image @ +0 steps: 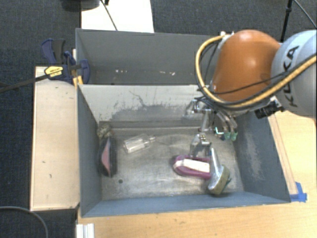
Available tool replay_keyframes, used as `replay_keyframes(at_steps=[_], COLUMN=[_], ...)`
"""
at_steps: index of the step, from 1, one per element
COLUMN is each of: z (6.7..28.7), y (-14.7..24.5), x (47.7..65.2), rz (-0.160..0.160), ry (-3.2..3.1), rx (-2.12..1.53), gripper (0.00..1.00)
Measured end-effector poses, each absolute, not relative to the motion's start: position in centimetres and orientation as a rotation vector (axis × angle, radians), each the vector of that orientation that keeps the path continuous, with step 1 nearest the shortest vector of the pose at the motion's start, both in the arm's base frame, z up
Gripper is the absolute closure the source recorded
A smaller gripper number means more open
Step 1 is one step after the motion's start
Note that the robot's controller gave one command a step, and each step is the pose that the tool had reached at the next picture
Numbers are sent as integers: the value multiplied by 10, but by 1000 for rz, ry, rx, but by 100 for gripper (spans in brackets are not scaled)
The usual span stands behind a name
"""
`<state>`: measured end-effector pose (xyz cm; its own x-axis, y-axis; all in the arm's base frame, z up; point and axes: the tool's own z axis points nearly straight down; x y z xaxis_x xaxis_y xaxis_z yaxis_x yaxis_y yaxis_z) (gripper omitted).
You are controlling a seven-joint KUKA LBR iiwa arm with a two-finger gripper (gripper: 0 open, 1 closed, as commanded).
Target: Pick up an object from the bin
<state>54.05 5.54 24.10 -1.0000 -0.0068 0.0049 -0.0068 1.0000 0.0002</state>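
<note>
The purple-and-white block-shaped thing (189,166) lies flat on the floor of the bin (255,155), towards the right front. The hand (200,146) hangs low at its rear edge, probably because this is the nearest loose thing to take; whether the hand is wide or narrow I cannot tell. I count four things, one of each: that block, a silver tool with an olive pad (216,175) touching its right side, a small clear bottle (137,144) mid-floor, and a dark pink-faced piece (106,157) against the left wall.
</note>
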Motion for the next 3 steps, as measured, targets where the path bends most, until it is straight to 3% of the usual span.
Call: replay_keyframes(at_steps=[1, 2, 3], z=[150, 70, 75], y=[-13, -15, -15], x=[521, 515, 518], rz=[3, 0, 1], ry=[-3135, -3140, -3151], rx=[58, 249, 244], gripper=[0, 0, 100])
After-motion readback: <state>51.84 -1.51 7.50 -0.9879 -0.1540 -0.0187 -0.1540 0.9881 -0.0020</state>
